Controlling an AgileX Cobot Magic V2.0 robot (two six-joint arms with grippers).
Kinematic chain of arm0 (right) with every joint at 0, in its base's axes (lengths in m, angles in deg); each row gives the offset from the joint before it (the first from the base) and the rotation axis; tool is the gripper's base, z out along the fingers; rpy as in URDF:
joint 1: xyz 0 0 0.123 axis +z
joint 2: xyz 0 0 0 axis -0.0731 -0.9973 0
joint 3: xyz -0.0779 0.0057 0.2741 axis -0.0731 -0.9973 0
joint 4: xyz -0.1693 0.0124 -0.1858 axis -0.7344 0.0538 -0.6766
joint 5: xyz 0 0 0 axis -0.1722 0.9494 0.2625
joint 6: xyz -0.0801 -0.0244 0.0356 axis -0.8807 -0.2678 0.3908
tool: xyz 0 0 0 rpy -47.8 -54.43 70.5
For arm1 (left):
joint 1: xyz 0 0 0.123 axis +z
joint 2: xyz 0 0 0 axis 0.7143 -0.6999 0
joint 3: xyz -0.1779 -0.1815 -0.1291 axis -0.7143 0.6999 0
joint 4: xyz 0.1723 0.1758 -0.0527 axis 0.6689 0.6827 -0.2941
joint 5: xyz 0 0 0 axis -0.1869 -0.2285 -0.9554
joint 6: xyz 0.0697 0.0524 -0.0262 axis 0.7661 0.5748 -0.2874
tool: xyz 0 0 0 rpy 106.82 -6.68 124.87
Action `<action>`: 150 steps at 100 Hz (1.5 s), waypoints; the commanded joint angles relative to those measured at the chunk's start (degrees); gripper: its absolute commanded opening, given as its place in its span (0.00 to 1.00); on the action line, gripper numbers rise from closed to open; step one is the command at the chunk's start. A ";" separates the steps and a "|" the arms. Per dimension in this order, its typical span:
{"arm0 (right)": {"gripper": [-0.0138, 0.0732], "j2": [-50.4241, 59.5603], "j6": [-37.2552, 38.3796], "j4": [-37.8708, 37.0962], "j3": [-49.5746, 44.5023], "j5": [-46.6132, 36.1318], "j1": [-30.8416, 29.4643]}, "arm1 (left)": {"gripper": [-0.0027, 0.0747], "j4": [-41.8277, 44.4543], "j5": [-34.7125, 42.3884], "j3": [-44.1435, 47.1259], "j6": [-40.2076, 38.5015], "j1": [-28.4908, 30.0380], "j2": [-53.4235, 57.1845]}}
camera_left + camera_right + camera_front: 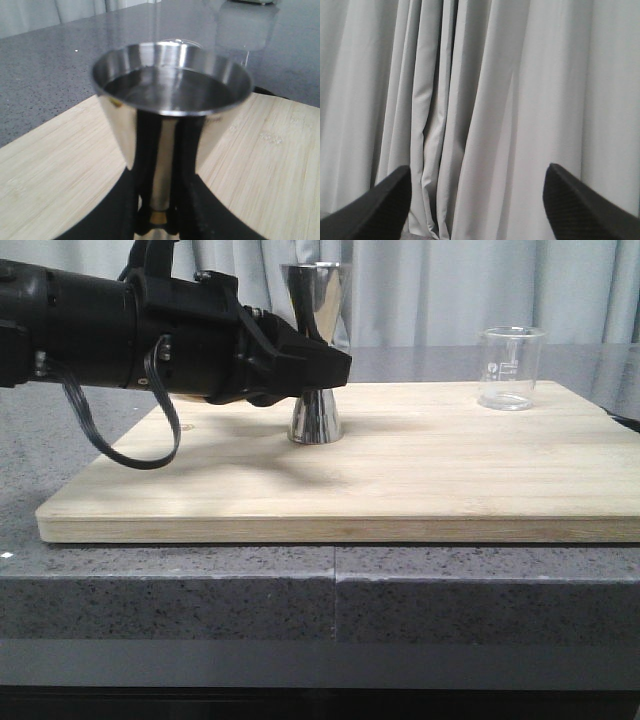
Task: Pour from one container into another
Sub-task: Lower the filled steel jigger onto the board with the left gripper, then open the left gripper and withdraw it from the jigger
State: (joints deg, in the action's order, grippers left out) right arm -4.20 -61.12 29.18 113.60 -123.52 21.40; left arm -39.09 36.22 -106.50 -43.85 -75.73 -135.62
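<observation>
Presently, item one on your list: the steel double jigger [316, 350], upright on the bamboo board [400, 490], left of centre and toward the back edge. Your left gripper [318, 368] reaches in level from the left, its fingers [187, 150] closed on the jigger at the narrow gold-tinted waist; that low, sideways hold probably serves to keep the upper cup clear and the vessel steady, whether as the receiver or for lifting. The left wrist view looks down into the upper cup, whose inside shows a dark reflective sheen; whether that is liquid cannot be told. Item two: the clear glass beaker [511, 367] with printed marks, upright near the board's back right corner, well apart from the jigger and appearing empty, though the front view is too faint to be sure. Item three: your right gripper [480, 210], absent from the front view, its fingers spread wide apart and holding nothing, facing a pale curtain [485, 100]. Room for moving: bare board lies between the two vessels and across the whole front half, so you have a free lane. Mind the beaker's closeness to the back and right edges, and the grey stone counter [100, 430] that drops off below the board's front edge.
</observation>
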 commanded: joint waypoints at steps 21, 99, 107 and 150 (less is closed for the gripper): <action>0.73 1.57 0.08 -0.31 1.82 -3.57 -0.21 | 0.01 -1.58 5.80 -1.30 0.22 0.21 1.33; 0.73 1.57 0.08 -0.31 1.82 -3.89 -0.21 | 0.63 0.04 5.80 -1.30 0.22 0.21 1.33; 0.73 1.57 0.08 -0.31 1.82 -4.01 -0.21 | 0.65 0.15 5.69 -1.30 0.22 0.21 1.43; 0.73 1.57 0.08 -0.31 1.82 -4.70 -0.21 | 0.64 8.30 -2.82 -1.30 -4.77 0.21 6.10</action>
State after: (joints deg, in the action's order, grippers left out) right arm -4.20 -61.12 29.18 113.60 -123.64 21.40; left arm -29.68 31.48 -106.50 -47.52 -75.50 -133.24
